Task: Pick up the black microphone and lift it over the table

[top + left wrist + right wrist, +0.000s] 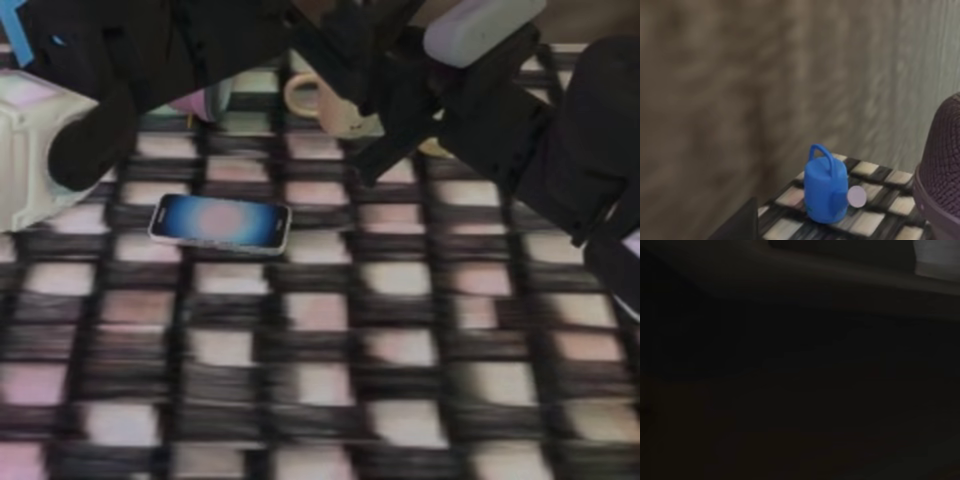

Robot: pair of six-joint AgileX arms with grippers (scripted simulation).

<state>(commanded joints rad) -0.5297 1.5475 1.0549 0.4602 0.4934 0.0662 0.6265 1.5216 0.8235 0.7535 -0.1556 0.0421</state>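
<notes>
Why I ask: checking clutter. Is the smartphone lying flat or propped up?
Lying flat, screen up: the smartphone rests on the table, its blue screen facing the top camera.

The table [320, 310] is a broad flat surface under a checkered cover of black woven bands and pale white-pinkish squares. Of the black microphone [940, 170] I see only its rounded mesh head with a rim beneath, dark and close in my left wrist view, raised above the checkered cover; its slim stick is out of sight
</notes>
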